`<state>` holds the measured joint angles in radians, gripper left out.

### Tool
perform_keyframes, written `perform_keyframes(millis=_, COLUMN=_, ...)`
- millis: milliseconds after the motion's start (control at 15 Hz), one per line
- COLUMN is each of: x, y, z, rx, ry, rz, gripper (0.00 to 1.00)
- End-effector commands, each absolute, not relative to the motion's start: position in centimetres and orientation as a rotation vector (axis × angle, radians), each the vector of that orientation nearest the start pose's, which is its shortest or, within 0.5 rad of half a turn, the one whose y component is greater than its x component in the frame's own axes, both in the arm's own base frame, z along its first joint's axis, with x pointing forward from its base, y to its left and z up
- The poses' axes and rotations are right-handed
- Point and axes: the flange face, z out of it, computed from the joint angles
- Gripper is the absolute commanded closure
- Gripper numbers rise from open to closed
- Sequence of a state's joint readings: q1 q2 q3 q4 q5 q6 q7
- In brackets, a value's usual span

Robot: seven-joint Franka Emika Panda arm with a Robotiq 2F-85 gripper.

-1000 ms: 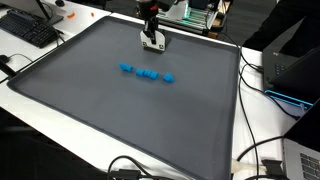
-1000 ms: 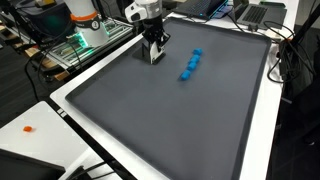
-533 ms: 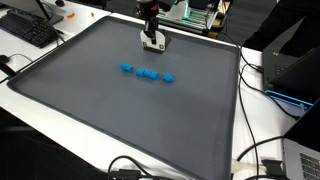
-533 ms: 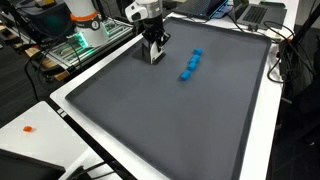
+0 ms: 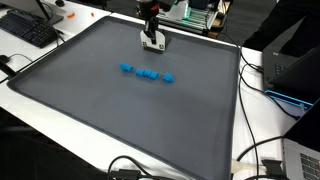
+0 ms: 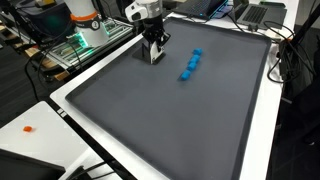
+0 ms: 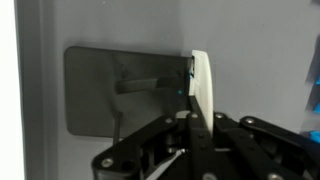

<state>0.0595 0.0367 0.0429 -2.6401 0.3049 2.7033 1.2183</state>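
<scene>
The arm has a smooth white shell of rounded segments, with darker bands where the segments meet. In an exterior view its last link looks mostly black. The gripper is a compact black block that narrows into two slim black fingers. In the wrist view its mechanism fills the frame around 6 o'clock. There, flat, angular linkage bars in matte black spread toward 4 and 8 o'clock. They are joined by small round pivot pins that catch pale glints of light. No lettering or markings can be read on any part.
</scene>
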Motion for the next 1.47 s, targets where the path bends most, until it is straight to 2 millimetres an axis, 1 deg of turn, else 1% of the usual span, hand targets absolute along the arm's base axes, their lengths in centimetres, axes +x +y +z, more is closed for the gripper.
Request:
perform_keyframes(millis=0, x=42.0, y=3.3, z=21.9, rx=-2.324, ry=1.947, rz=0.107, gripper=0.71)
perform_keyframes(millis=133, x=41.6, y=3.1, z=21.6, rx=-2.334, ry=1.948, rz=0.12, gripper=0.57)
perform_keyframes(millis=200, x=41.6, y=2.9, z=21.7, rx=-2.343, ry=1.948, rz=0.116, gripper=0.49)
perform_keyframes(millis=333, x=41.6, y=2.6, z=22.6, rx=-2.348, ry=1.939, rz=0.092, gripper=0.35)
perform_keyframes(millis=533, x=41.9, y=2.1, z=23.7, rx=-2.386, ry=1.916, rz=0.049, gripper=0.11)
perform_keyframes(millis=667, x=42.2, y=1.9, z=24.6, rx=-2.405, ry=1.897, rz=0.017, gripper=0.0)
perform_keyframes(millis=1000, x=43.0, y=1.8, z=26.8, rx=-2.444, ry=1.839, rz=-0.048, gripper=0.0)
perform_keyframes(millis=1400, x=43.3, y=1.1, z=29.4, rx=-2.434, ry=1.842, rz=-0.073, gripper=0.0)
